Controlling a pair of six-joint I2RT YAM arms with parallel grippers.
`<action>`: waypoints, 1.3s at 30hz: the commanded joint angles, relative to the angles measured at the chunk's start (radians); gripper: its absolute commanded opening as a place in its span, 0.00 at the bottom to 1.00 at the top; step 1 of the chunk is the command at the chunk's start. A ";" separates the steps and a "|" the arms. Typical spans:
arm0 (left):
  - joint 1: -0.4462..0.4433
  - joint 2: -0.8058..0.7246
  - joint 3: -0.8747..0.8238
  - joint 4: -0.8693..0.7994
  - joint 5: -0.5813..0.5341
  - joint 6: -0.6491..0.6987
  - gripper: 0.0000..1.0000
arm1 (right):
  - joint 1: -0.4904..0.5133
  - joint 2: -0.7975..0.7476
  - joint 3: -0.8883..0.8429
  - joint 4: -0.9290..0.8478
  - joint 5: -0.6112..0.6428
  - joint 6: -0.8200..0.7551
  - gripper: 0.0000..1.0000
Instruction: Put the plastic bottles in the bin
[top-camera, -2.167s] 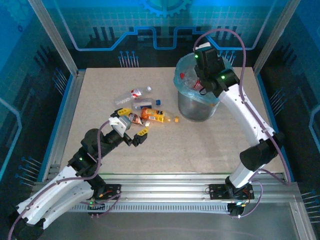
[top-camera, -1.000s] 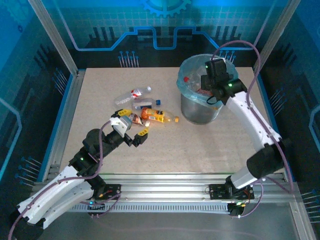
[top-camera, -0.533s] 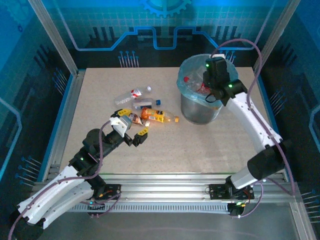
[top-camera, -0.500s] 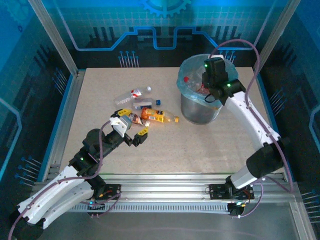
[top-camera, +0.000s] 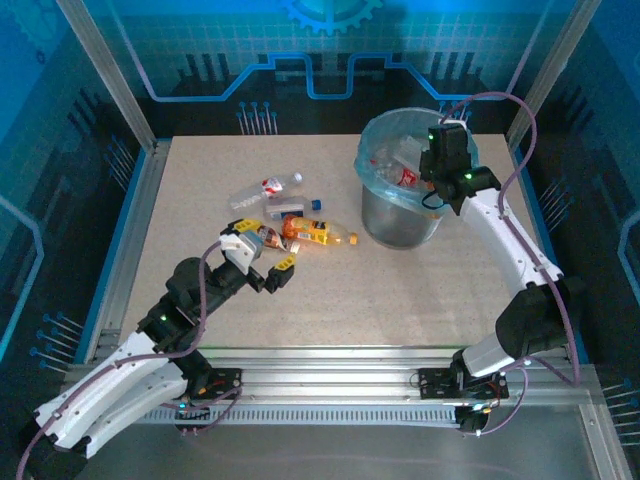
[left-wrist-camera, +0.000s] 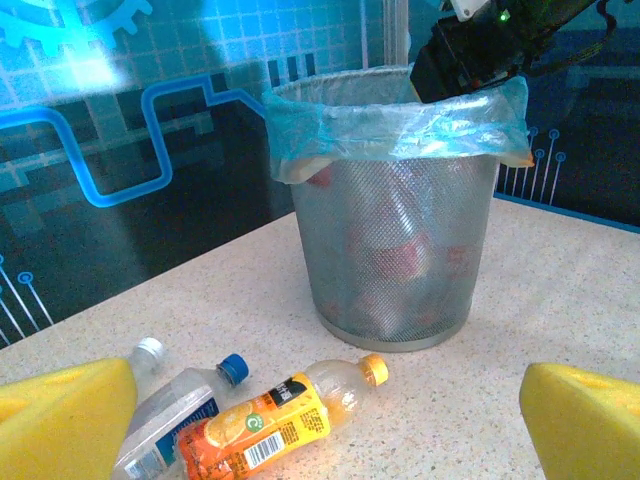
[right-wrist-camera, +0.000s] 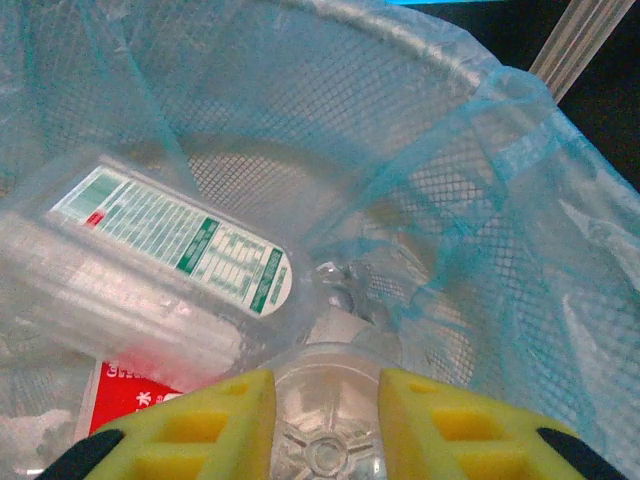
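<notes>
Part shut, empty, over bin (top-camera: 395, 215): right jaws | left jaws: spread open, near orange-labelled bottle (left-wrist-camera: 255, 425)

Grey mesh bin (top-camera: 395, 215), light-blue liner, upright, upper right; clear bottles (right-wrist-camera: 170, 260) piled inside. Loose bottles (top-camera: 266, 188) lying flat, frame centre; orange-label bottle (top-camera: 310, 232) nearest bin.

Cool blue cast, dim surround, bright tabletop (top-camera: 200, 200), soft shadows, wrist views slightly blurred

Robot lab: aluminium-framed, blue-panelled enclosure (top-camera: 200, 50)
</notes>
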 joint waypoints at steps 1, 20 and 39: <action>-0.001 0.008 -0.008 0.007 -0.028 -0.028 0.99 | -0.026 0.066 -0.057 -0.117 -0.063 0.030 0.34; 0.023 0.137 0.068 -0.076 -0.176 -0.138 0.99 | 0.027 -0.126 -0.003 -0.077 -0.100 0.078 0.61; 0.384 0.479 0.284 -0.502 -0.042 -0.697 0.99 | 0.415 -0.302 -0.100 0.158 0.069 -0.091 0.71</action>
